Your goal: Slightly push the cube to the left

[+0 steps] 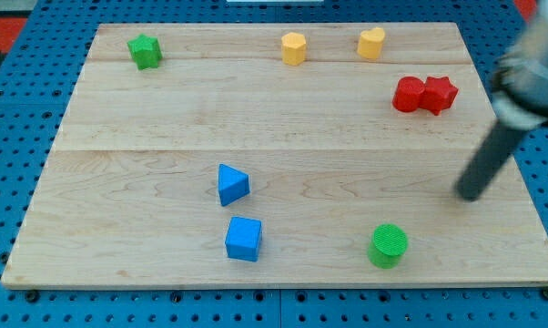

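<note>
desk: and here we are, a pale wooden desk (pixel 283 109) on a blue pegboard, blocks scattered all round it.
blue cube: sitting low on the desk (pixel 244 239), about 7 o'clock from the board's middle, flat on the wood and untouched.
blue triangle block: just above the cube at its 12 o'clock (pixel 231 184), close by but apart.
green cylinder: down at 5 o'clock from the middle (pixel 388 245), near the bottom edge, well apart from the cube at its 3 o'clock.
my tip: out at the view's right (pixel 468 195), roughly 3 o'clock from the middle; the rod slants up to a blurred arm. it stands at about 2 o'clock from the green cylinder, and well away from the cube.
red blocks: two of them touching, up at 2 o'clock (pixel 408 95) (pixel 439 94); the right one looks star-like.
yellow blocks: two along the top edge, near 12 and 1 o'clock (pixel 294 48) (pixel 371 43).
green star: far corner at 10 o'clock (pixel 145 51).
pincer: none in view, only the rod.
</note>
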{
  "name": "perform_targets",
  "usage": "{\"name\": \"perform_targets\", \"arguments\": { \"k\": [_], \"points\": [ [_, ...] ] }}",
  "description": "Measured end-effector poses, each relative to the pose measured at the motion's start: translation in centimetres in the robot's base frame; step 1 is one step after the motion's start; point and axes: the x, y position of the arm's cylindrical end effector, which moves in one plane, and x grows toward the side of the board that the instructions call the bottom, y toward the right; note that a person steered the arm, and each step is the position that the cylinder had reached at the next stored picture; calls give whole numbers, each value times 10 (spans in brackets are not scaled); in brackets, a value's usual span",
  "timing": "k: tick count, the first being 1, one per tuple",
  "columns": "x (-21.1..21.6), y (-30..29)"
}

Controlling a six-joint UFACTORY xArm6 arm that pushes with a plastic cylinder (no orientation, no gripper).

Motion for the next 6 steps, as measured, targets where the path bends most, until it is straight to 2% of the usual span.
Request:
{"name": "perform_targets", "arguments": {
  "k": [3,4,5,6],
  "points": [
    [1,-147],
    [50,-159],
    [49,-238],
    [-2,-232]
  ]
}}
